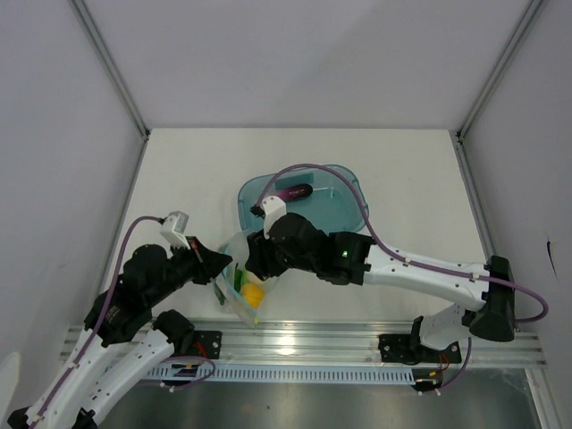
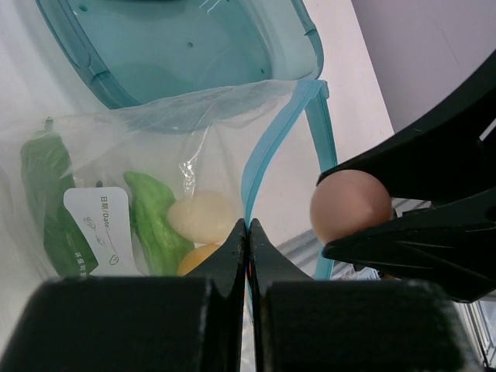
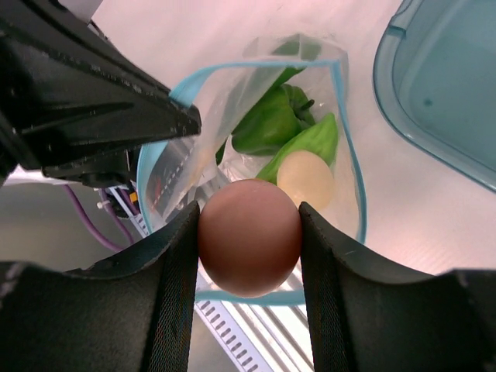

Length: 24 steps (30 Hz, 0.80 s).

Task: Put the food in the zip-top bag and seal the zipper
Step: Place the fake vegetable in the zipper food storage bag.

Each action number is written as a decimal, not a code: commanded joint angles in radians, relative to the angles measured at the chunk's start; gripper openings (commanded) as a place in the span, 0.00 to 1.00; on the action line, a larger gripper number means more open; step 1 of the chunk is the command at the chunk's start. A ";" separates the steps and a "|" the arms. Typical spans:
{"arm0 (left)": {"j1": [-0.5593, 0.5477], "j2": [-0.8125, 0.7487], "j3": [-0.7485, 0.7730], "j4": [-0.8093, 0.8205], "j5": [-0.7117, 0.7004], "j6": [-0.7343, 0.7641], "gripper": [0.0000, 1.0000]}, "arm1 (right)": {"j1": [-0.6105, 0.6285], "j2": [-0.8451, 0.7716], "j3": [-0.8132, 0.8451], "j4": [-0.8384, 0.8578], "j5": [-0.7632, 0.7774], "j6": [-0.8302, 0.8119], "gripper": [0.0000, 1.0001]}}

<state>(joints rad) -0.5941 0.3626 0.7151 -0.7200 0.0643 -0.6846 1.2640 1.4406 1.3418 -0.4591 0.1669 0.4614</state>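
My left gripper is shut on the teal zipper edge of the clear zip-top bag, holding its mouth open. Inside the bag lie a dark green vegetable, a bright green chunk, a cream egg and an orange-yellow ball. Just above the bag's open mouth, my right gripper is shut on the pink ball. The purple eggplant lies in the teal tray.
The tray sits just behind the bag, touching or nearly touching it. A metal rail runs along the table's near edge right below the bag. Enclosure walls stand on the left, right and far sides.
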 commanded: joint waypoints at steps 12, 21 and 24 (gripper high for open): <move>0.005 0.022 0.035 0.045 0.040 0.014 0.01 | 0.008 0.057 0.114 -0.007 0.051 -0.032 0.69; 0.005 0.004 0.023 0.060 0.028 0.010 0.00 | 0.005 0.053 0.166 -0.053 0.175 -0.061 0.99; 0.005 0.009 0.032 0.047 0.023 0.014 0.00 | -0.008 0.052 0.192 -0.102 0.244 -0.058 0.99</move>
<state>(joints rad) -0.5941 0.3721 0.7155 -0.7033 0.0845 -0.6807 1.2648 1.4971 1.4712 -0.5167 0.3046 0.4133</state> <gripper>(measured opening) 0.005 0.991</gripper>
